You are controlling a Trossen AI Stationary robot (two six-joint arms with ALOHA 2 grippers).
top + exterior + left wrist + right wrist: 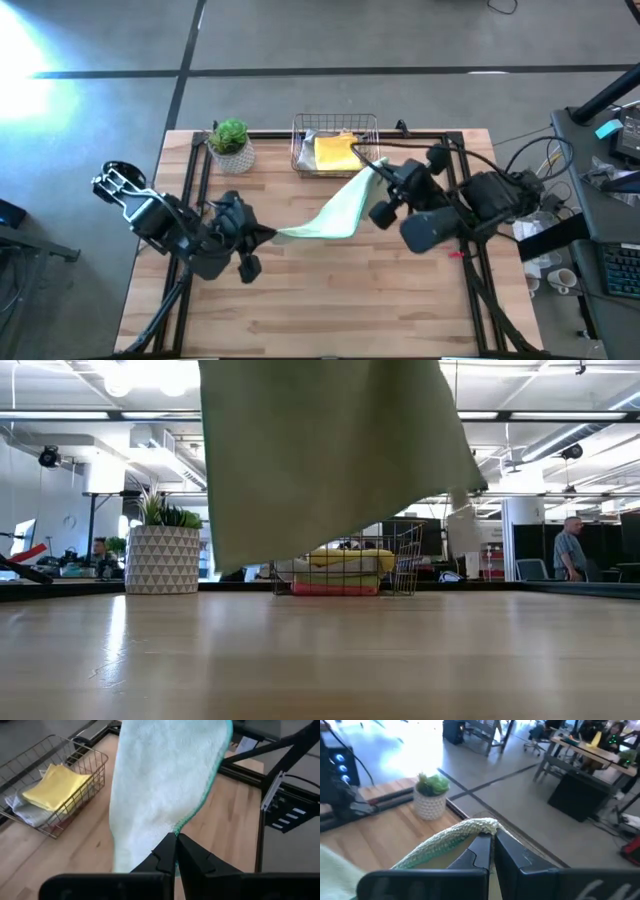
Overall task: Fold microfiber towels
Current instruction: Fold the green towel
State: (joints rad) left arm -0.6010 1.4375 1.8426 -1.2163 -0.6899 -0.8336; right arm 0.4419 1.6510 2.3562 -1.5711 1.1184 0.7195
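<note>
The pale sage green towel hangs in the air between the two arms, above the middle of the wooden surface. The left end effector has its fingers pinched together on one corner of the cloth, right at the stitched green hem. The right end effector is likewise closed on an opposite corner, which bunches into a thick ruffle above its fingertips. In the high view the cloth runs as a slack diagonal band from the left arm up toward the right one. In the low view it drapes as a broad sheet, its lower edge clear of the surface.

The towel looks light, soft and wholly limp: it sags under its own weight and holds no shape. Its plush pile should give good friction, so corner pinches at the hem seem secure.

Behind, a copper wire basket holds a yellow towel above other cloths, beside a potted plant.
</note>
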